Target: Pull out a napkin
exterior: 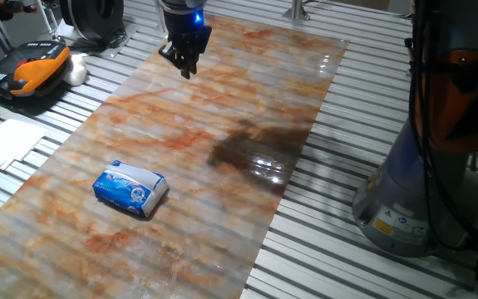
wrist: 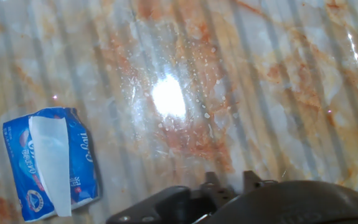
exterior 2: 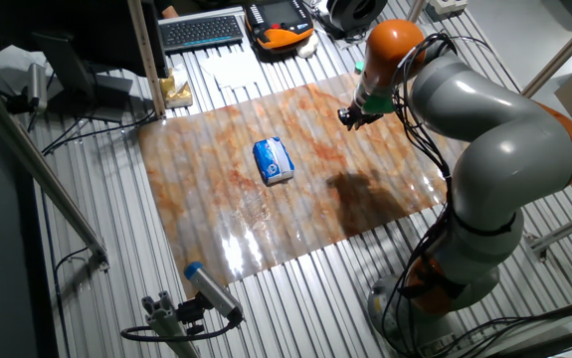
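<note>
The napkin (wrist: 51, 162) is a white sheet lying along the top of a blue-and-white tissue packet (wrist: 49, 163) at the lower left of the hand view. The packet (exterior: 130, 189) rests on the marbled mat (exterior: 222, 124), and the napkin's white strip (exterior: 141, 174) shows on its top. The other fixed view has the packet (exterior 2: 274, 160) near the mat's middle. My gripper (exterior: 187, 66) hangs above the mat's far end, well away from the packet, with nothing in it. Its dark fingers look close together, but their gap is unclear.
White paper sheets (exterior: 6, 139) lie left of the mat. An orange-and-black device (exterior: 27, 68) sits at the far left. The arm's grey base (exterior: 413, 199) stands to the right. A keyboard (exterior 2: 201, 30) and a cable-laden stand (exterior 2: 96, 89) are beyond the mat.
</note>
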`<control>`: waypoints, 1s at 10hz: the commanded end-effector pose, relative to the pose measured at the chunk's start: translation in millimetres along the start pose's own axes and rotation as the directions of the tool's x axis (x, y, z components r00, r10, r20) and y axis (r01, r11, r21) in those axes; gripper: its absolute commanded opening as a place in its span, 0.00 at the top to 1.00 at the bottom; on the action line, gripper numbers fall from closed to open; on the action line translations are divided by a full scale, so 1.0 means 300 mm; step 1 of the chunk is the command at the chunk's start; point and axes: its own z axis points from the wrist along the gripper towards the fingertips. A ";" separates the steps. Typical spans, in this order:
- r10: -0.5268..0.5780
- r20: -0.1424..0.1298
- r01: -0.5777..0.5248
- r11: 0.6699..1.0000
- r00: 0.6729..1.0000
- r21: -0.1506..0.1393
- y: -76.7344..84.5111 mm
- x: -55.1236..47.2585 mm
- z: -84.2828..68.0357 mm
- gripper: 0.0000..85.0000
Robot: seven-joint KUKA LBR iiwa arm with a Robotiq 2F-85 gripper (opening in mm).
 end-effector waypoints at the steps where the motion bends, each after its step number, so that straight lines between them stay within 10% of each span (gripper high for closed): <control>1: 0.000 -0.002 0.000 1.000 1.000 -0.003 0.000 0.000 0.000 1.00; 10: 0.002 -0.003 -0.002 1.000 1.000 -0.001 0.011 -0.003 -0.002 1.00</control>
